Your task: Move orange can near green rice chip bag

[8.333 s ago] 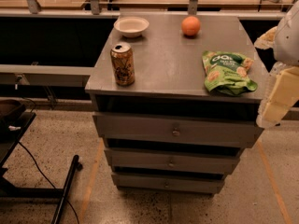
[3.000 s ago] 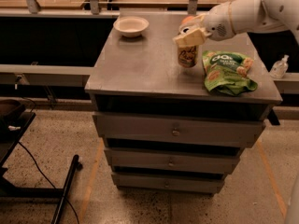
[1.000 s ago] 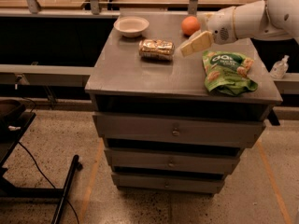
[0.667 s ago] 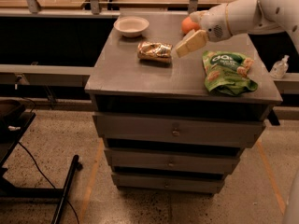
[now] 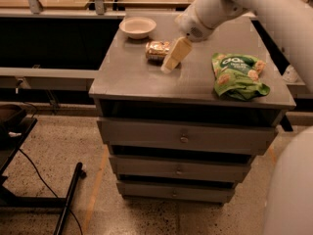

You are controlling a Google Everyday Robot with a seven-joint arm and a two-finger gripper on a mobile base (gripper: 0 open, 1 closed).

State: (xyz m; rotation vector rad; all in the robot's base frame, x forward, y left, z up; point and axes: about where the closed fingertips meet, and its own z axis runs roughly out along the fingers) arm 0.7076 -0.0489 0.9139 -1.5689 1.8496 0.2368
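The orange can (image 5: 157, 49) lies on its side on the grey cabinet top (image 5: 142, 77), left of the middle, just in front of the white bowl. My gripper (image 5: 174, 56) hangs from the white arm right beside the can's right end, partly overlapping it in this view. The green rice chip bag (image 5: 235, 74) lies flat near the right front of the top, well apart from the can and the gripper.
A white bowl (image 5: 138, 26) stands at the back left of the top. The white arm (image 5: 254, 6) crosses the back right part of the top. The cabinet has drawers (image 5: 183, 138) below. A dark stand (image 5: 68, 202) is on the floor at left.
The can stood upright at the front left, was held next to the bag, and now lies on its side mid-left. My gripper has moved left to the can's right end, hiding the orange fruit.
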